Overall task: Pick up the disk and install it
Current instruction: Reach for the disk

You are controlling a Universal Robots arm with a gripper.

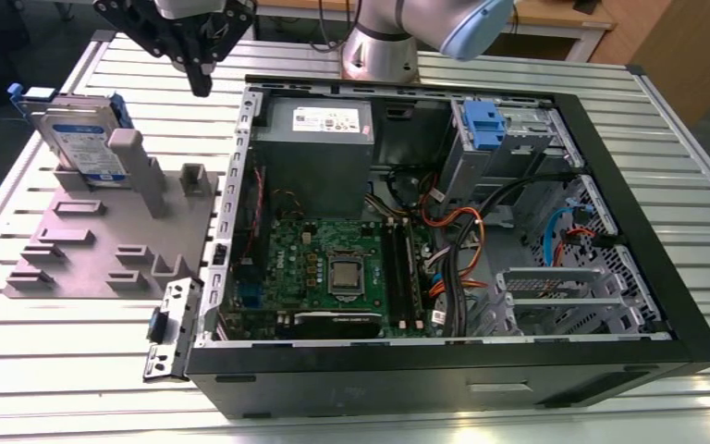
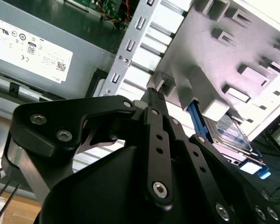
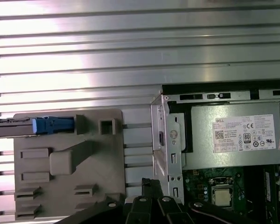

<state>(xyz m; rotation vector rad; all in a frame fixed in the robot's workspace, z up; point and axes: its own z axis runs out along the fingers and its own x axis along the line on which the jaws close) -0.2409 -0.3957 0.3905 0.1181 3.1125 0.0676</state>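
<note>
Black gripper [image 1: 200, 81] hangs over the slatted aluminium table [image 1: 84, 370], fingers drawn together to one tip, holding nothing, betw. the silver disk w/ blue carrier frame [image 1: 84, 139] and the open black computer case [image 1: 454, 361]. Disk stands upright on edge in a slot at the far end of the grey plastic fixture plate [image 1: 108, 231], apart from the gripper. Inside the case: grey PSU box w/ white sticker [image 1: 318, 125] at the far wall, green motherboard [image 1: 330, 268] nearer the camera, blue plastic clip [image 1: 483, 125] in the drive bay twd. the exterior view's right
</note>
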